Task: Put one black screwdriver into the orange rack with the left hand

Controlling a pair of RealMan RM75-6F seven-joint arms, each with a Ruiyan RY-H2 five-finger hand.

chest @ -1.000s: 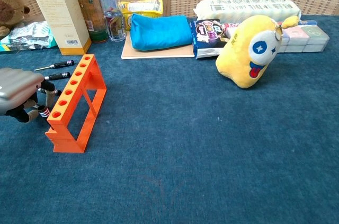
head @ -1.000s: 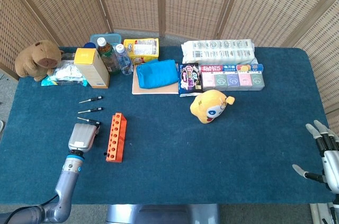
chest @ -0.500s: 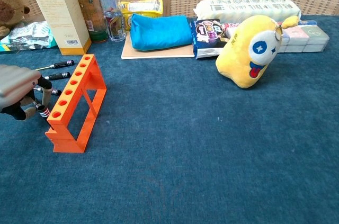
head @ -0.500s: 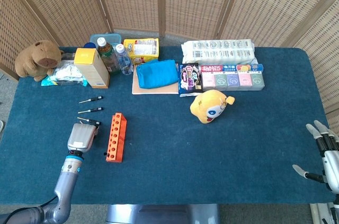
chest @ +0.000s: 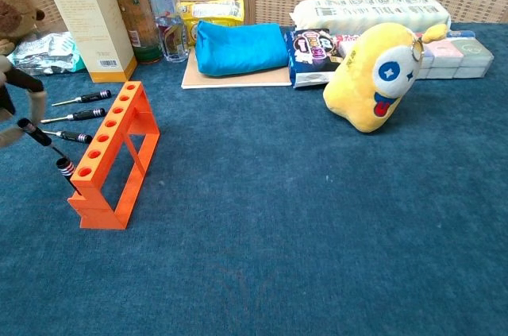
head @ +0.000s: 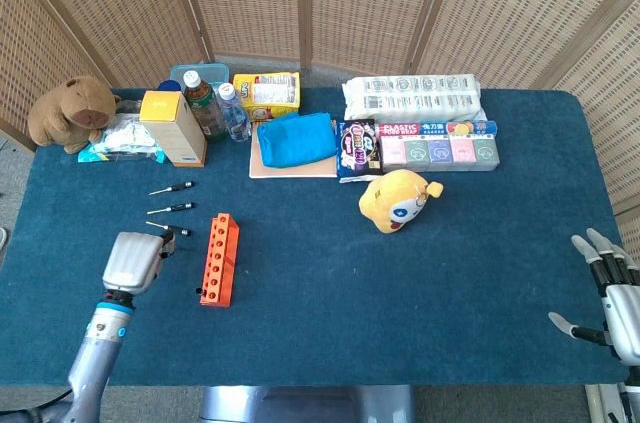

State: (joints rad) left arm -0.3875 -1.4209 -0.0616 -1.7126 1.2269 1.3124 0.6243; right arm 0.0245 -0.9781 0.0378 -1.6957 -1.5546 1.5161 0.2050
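Gripping a black screwdriver (chest: 36, 135), left hand (head: 130, 261) beside orange rack (head: 218, 258), right hand (head: 612, 295) spread at table edge

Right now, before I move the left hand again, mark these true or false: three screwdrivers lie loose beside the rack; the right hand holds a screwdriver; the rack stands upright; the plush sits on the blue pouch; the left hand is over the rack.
1. Three screwdrivers lie loose beside the rack. True.
2. The right hand holds a screwdriver. False: it holds nothing, fingers spread, at the table's right edge.
3. The rack stands upright. True.
4. The plush sits on the blue pouch. False: it sits on the table, apart from the pouch.
5. The left hand is over the rack. False: it is left of the rack, apart from it.
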